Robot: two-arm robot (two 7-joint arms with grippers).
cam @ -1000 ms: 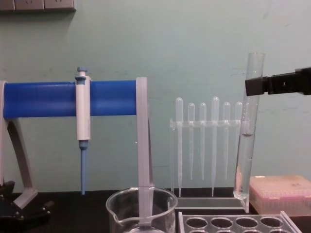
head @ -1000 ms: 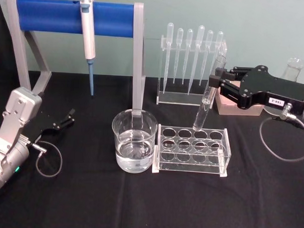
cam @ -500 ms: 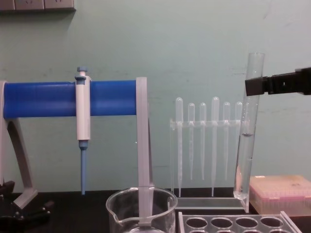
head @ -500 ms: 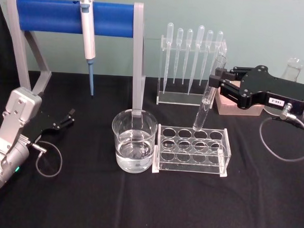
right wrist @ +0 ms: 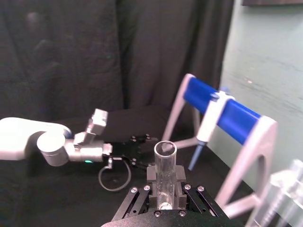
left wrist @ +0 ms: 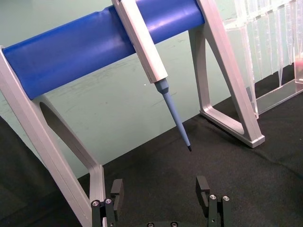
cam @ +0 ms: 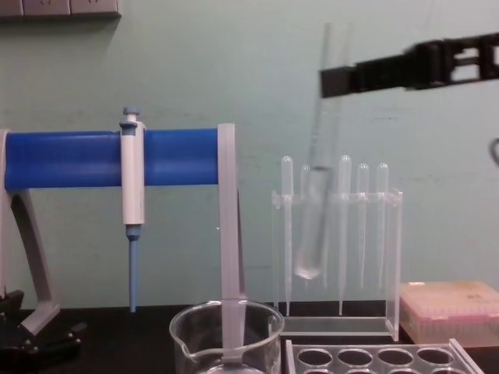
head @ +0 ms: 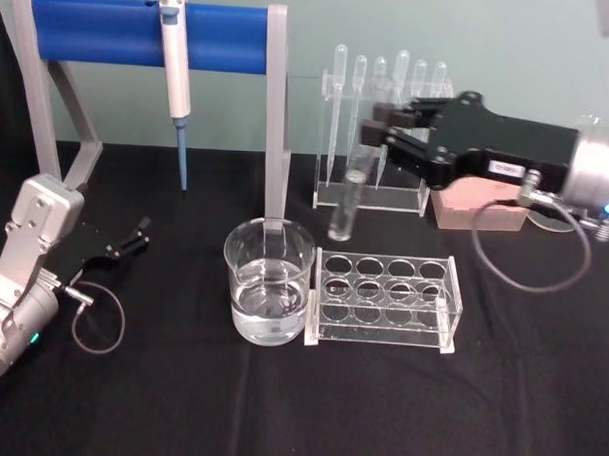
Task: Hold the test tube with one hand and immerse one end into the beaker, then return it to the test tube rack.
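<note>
My right gripper is shut on the upper part of the test tube, a clear glass tube hanging tilted in the air. Its round bottom hangs above the table behind the gap between the beaker and the clear rack. In the chest view the test tube hangs well above the beaker's rim, a little to its right, under the right gripper. The right wrist view looks down on the tube's open rim between the shut fingers. The beaker holds clear liquid. My left gripper rests open on the table at the far left.
A blue-bar stand with a white-and-blue pipettor stands at the back left, one leg right behind the beaker. A pipette stand and a pink box are behind the rack. The rack's holes are unoccupied.
The right gripper has swung left and risen with the test tube. The tube's bottom has left the rack's back row and now hangs nearer the beaker. The left arm has not moved.
</note>
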